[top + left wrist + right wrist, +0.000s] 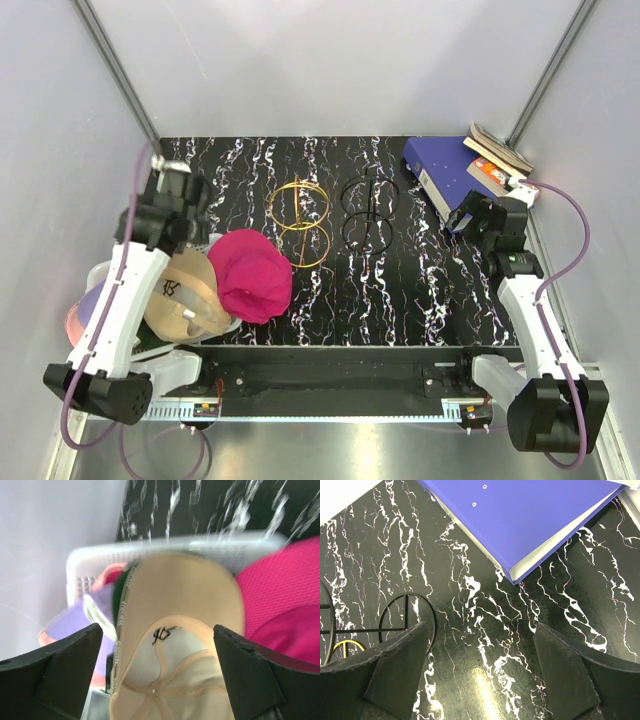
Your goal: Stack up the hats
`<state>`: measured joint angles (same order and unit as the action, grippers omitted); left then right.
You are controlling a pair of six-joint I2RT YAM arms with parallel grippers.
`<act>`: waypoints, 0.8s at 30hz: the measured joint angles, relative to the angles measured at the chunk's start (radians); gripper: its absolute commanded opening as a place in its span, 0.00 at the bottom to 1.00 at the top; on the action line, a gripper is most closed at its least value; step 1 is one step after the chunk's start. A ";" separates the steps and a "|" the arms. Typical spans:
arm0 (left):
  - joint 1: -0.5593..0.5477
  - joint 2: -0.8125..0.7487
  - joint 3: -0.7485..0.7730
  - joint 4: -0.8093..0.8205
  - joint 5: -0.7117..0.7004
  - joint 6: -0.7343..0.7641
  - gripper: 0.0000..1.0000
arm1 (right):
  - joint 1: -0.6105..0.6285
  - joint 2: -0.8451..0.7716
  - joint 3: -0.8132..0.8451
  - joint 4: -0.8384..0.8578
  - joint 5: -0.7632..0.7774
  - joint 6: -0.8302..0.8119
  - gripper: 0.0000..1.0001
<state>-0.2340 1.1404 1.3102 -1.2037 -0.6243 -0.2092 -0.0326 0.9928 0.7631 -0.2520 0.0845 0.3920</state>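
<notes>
Lavender hat [75,625] lies at the basket [85,565], far left of the bench [470,580]. Tan hat [185,295] rests inverted on that pile, apparently to nest. Left hand [156,630] hangs spread above it, gripping nothing. Magenta hat [250,275] sits just beside, likely next. Right hand [480,630] is spread, parked clear near the binder [530,520].

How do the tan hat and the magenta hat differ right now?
The tan hat lies inside-up, seams showing; the magenta hat sits crown-up. The tan hat tops the pile over the white basket; the magenta hat lies beside it on the black table. Both are soft fabric caps.
</notes>
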 measured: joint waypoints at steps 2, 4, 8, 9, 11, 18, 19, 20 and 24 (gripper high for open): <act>-0.004 0.002 0.127 0.005 0.004 0.001 0.99 | 0.000 -0.002 0.000 0.000 0.000 0.000 0.94; -0.014 0.000 0.222 0.031 0.021 0.010 0.99 | 0.000 -0.002 0.000 0.000 0.000 -0.001 0.94; -0.085 0.007 0.264 0.079 0.113 0.029 0.99 | 0.000 -0.002 0.000 0.000 0.000 -0.002 0.94; -0.105 0.019 0.256 0.082 0.156 0.031 0.99 | 0.000 -0.003 0.000 0.000 0.000 -0.002 0.94; -0.148 0.056 0.217 0.095 0.236 0.033 0.99 | 0.000 -0.007 0.000 0.000 0.001 -0.002 0.94; -0.217 0.150 0.012 0.087 0.498 0.026 0.99 | 0.000 -0.050 -0.003 -0.009 0.003 0.000 0.94; -0.217 0.146 0.001 0.081 0.529 0.025 0.99 | 0.000 -0.058 -0.007 -0.010 0.003 0.003 0.94; -0.217 0.141 -0.011 0.084 0.557 0.024 0.99 | 0.000 -0.063 -0.009 -0.013 0.003 0.004 0.94; -0.218 0.117 -0.056 0.088 0.612 0.017 0.99 | 0.000 -0.071 -0.018 -0.036 0.003 0.009 0.94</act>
<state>-0.4519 1.2572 1.2545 -1.1156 -0.0124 -0.1921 -0.0326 0.9215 0.7456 -0.2878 0.0872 0.4011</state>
